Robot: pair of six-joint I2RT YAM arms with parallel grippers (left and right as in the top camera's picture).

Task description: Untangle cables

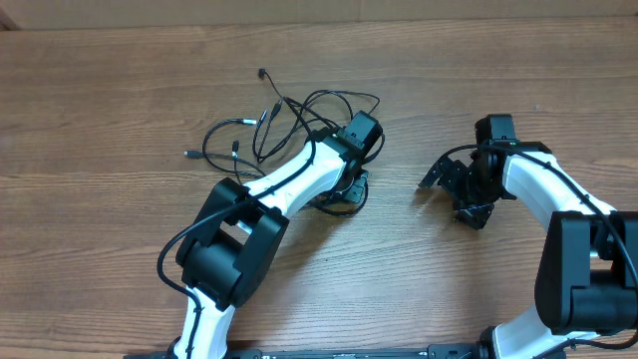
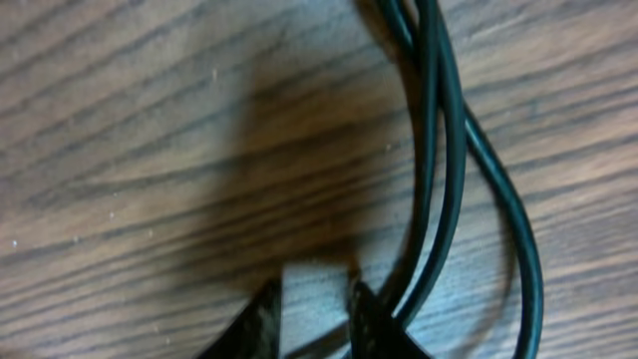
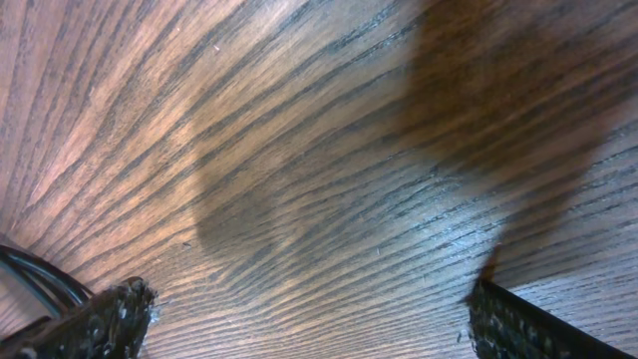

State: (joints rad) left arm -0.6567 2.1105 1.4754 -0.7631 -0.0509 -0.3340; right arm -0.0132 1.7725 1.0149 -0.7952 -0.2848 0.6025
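The cables (image 1: 284, 118) sprawl on the table (image 1: 100, 199) at upper centre, partly hidden under the left arm (image 1: 289, 179), the left gripper (image 2: 315, 304) narrowly parted beside two strands and the right gripper (image 3: 309, 319) wide apart at right.

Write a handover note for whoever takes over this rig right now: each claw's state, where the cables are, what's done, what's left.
Tangle: the cables lie in one loose heap on the table, beside the left claw.
Claws: left claw low, jaws slightly apart, empty, two strands beside one finger; right claw wide open, empty, over bare wood.
Done: nothing separated.
Left: pull each cable free.
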